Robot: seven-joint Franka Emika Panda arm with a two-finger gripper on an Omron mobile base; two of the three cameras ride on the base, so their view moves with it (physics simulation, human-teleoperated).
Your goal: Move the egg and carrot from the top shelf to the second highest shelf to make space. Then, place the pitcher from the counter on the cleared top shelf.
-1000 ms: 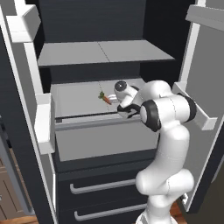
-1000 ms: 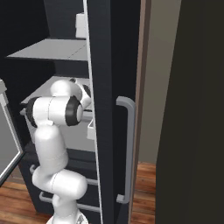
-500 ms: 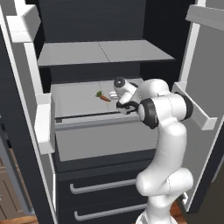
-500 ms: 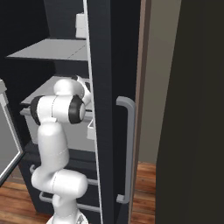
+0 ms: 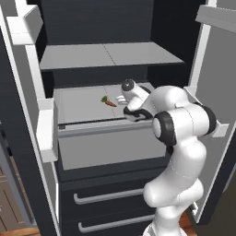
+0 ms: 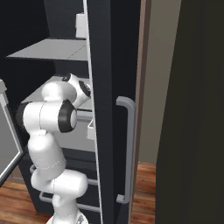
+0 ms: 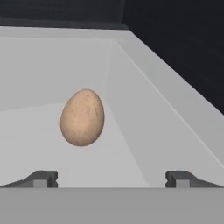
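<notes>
The tan-brown egg (image 7: pixel 82 117) lies on the lighter grey second highest shelf (image 7: pixel 144 131), just beyond my gripper (image 7: pixel 111 179), which is open with the fingertips wide apart and nothing between them. From the left base view, my gripper (image 5: pixel 121 98) reaches over the second highest shelf (image 5: pixel 78 108), right of the small orange carrot (image 5: pixel 109 102) that lies on it. Above that, the darker top shelf (image 5: pixel 110 55) is bare. The pitcher and the counter are out of view.
The open fridge door (image 5: pixel 34 115) with its bins stands at the left, and another door panel (image 5: pixel 209 92) is close to my arm at the right. Drawers (image 5: pixel 106 198) sit below the shelves. From the right base view a door edge with a handle (image 6: pixel 127 153) hides part of the shelves.
My jaws have opened wide and let go of the carrot, which now rests on the second highest shelf. The hand has barely shifted.
</notes>
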